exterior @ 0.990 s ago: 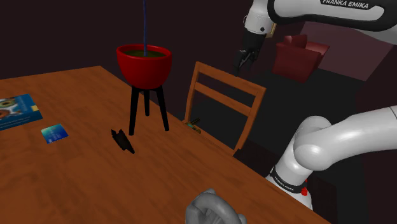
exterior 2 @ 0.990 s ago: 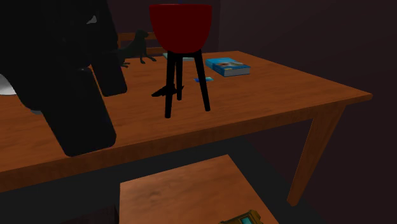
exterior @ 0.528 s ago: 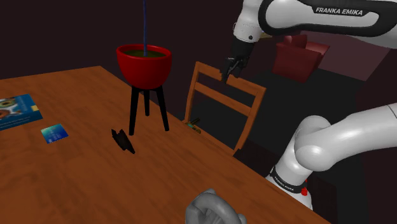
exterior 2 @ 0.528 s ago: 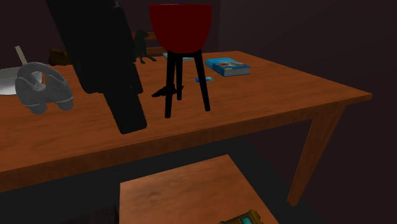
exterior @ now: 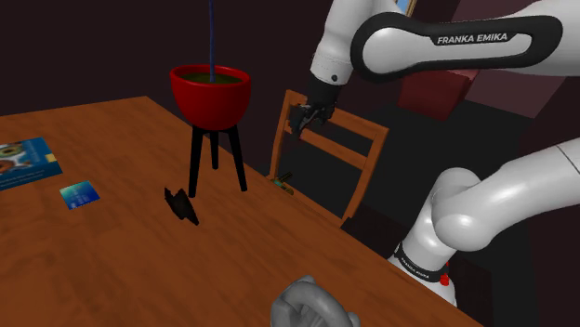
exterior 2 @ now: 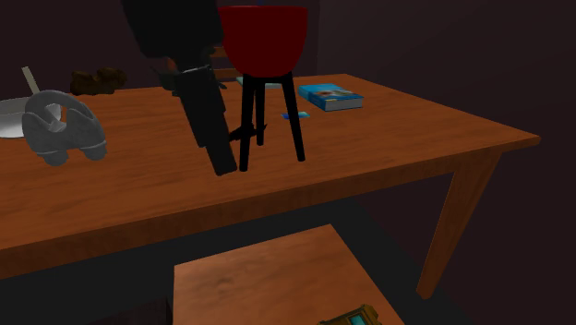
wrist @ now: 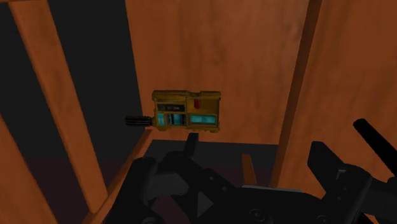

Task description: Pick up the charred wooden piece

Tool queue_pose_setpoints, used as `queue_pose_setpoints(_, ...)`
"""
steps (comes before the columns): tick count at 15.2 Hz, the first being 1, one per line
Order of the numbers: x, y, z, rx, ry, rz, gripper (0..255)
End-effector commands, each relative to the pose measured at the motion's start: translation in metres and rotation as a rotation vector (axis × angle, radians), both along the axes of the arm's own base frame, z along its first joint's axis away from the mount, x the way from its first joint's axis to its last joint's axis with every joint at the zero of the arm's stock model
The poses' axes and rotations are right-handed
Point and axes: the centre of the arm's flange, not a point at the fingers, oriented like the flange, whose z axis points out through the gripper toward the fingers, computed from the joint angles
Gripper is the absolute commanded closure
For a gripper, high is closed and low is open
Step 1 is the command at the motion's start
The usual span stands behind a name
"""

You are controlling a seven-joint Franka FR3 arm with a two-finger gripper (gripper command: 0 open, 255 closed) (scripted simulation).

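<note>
The charred wooden piece (exterior: 179, 206) is a small black jagged sliver lying on the wooden table (exterior: 112, 269), just in front of the tripod's legs. In the second exterior view the charred piece (exterior 2: 242, 134) shows between those legs. My gripper (exterior: 302, 116) hangs in the air over the chair's top rail, well to the shoulder view's right of the piece and above it. From the wrist view the gripper (wrist: 245, 184) is open, its fingers apart with nothing between them. The gripper (exterior 2: 214, 152) appears as a dark silhouette close to the second exterior camera.
A red pot (exterior: 210, 93) on a black tripod stands beside the piece. A wooden chair (exterior: 325, 153) sits at the table edge with a yellow device (wrist: 186, 113) on its seat. A book (exterior: 23, 163), a blue card (exterior: 79, 193) and a grey object (exterior: 311, 307) lie on the table.
The arm has swung toward the shoulder view's left and down, bringing the gripper from beyond the chair to over its top rail. The charred piece has stayed put.
</note>
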Motion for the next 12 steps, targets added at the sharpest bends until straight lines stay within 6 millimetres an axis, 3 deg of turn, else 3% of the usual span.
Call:
queue_pose_setpoints(1,0.006,0.022,-0.007,0.018,-0.014,0.004,0)
queue_pose_setpoints(12,0.039,0.141,-0.05,0.107,-0.084,0.029,0)
